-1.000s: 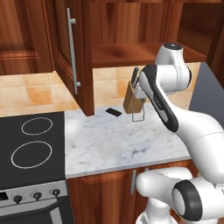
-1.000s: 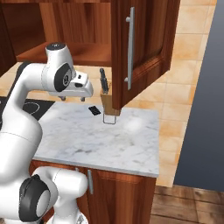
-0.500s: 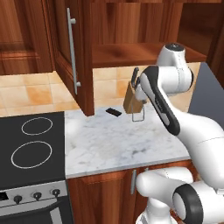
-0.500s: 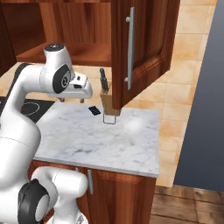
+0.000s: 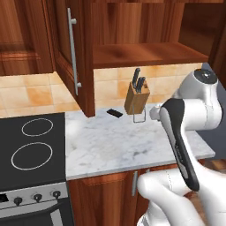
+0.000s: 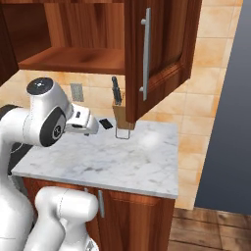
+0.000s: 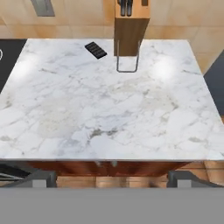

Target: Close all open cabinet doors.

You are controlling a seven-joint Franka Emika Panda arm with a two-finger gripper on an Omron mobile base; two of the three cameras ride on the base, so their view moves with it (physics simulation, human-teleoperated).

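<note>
**Claw wide and empty, both upper doors still to shut**

Claw (image 7: 112,177) hangs with its two tips spread far apart, holding nothing, over the near edge of the marble counter (image 7: 109,109). Ahead of it on the counter stand a knife block (image 7: 131,26) and, just beside that, a small flat black object (image 7: 95,50).

Well above the claw, two cabinet doors stand swung out toward the robot: the left door (image 5: 73,57) up and to the claw's left, with its long silver handle (image 5: 72,50) facing outward, and the right door (image 6: 159,54) up and to the claw's right, its handle (image 6: 145,56) likewise exposed. Between them the shelf (image 5: 141,55) lies bare.

As I judge it, the step in hand is drawing the arm down and back from the doors. After that, best to lift clear of the knife block first, then meet one door's outer face near its free edge, away from the hinge, and push steadily along the swing arc until it seats. Gripping the handle seems unnecessary; a flat push should do.
</note>
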